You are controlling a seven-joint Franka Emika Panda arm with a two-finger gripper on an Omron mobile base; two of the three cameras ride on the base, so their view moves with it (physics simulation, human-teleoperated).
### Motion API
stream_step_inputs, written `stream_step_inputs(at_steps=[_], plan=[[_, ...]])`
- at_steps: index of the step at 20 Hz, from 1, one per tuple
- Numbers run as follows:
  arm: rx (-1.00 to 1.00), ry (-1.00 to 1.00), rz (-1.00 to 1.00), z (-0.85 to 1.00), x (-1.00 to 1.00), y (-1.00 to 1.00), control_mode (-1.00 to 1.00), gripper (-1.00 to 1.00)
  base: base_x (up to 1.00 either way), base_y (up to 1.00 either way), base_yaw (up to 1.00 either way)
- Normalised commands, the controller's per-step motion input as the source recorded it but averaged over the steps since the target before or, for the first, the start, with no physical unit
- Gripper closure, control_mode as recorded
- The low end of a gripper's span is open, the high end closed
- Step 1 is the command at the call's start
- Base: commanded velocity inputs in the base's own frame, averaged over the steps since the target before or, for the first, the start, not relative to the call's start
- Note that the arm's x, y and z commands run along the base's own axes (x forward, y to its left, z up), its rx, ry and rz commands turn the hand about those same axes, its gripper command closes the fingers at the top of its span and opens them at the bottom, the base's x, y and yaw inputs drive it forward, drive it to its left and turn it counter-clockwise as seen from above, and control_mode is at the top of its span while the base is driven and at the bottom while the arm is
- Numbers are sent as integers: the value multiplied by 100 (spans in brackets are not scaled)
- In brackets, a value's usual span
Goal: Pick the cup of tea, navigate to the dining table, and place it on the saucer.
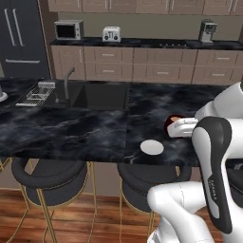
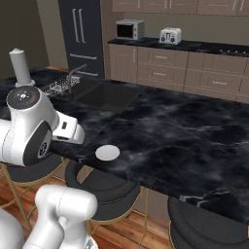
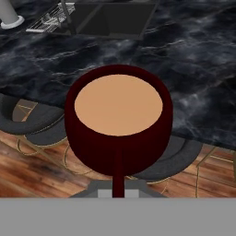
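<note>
The cup of tea (image 3: 118,115), dark maroon with light brown liquid, looms large in the hand view, its little handle pointing toward the camera. My gripper (image 1: 174,126) is shut on it and holds it above the dining table (image 1: 71,133), a black marble top with white veins. From the left base view the cup (image 1: 169,124) peeks out beside the white hand. The saucer (image 1: 152,147), a flat white disc, lies near the table's front edge, just left of and nearer than the cup. It also shows as the saucer (image 2: 107,152) beside my hand. My fingertips show on both sides of the cup's handle in the hand view.
A sink (image 1: 102,95) with a faucet (image 1: 69,80) and a dish rack (image 1: 38,92) sits in the table's far left part. Round black stools (image 1: 50,178) stand below the front edge. The back counter carries a microwave (image 1: 69,30) and a toaster (image 1: 111,33).
</note>
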Motion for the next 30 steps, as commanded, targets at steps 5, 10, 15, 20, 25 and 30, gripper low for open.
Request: stream_step_inputs(at_steps=[5,10,15,20,25,30], plan=[[0,0,0,0,0,0,100,100,0,0,0],[0,0,0,0,0,0,100,100,0,0,0],[0,0,0,0,0,0,100,100,0,0,0],[0,0,0,-2,2,0,-100,100,0,0,0],[1,0,17,-13,22,-49,-100,100,0,0,0],[0,1,42,-22,20,-62,-100,100,0,0,0]])
